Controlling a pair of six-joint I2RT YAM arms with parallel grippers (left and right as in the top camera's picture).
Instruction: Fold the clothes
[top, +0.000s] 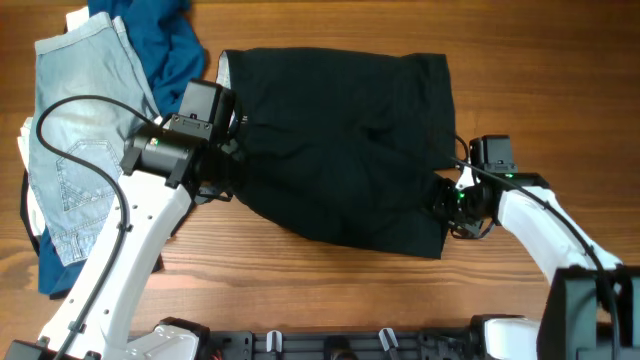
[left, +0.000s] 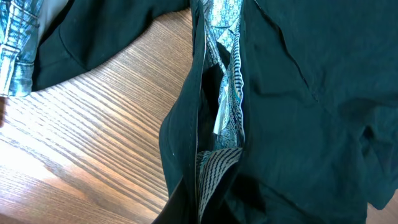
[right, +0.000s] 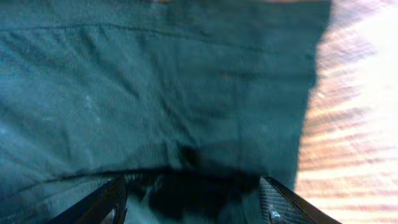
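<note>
Black shorts (top: 340, 140) lie between a raised left arm and a low right arm; right gripper (right: 193, 205) seems wide, left gripper (top: 233, 152) unclear.

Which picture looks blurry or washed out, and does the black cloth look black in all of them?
Overhead: sharp, evenly lit, the black shorts truly black, folds barely readable. Left wrist: sharp, the table grain crisp, cloth slightly green-tinted. Right wrist: blurred throughout, cloth looks teal, table at right washed out by glare, the right fingers dark and soft at the bottom edge.
</note>
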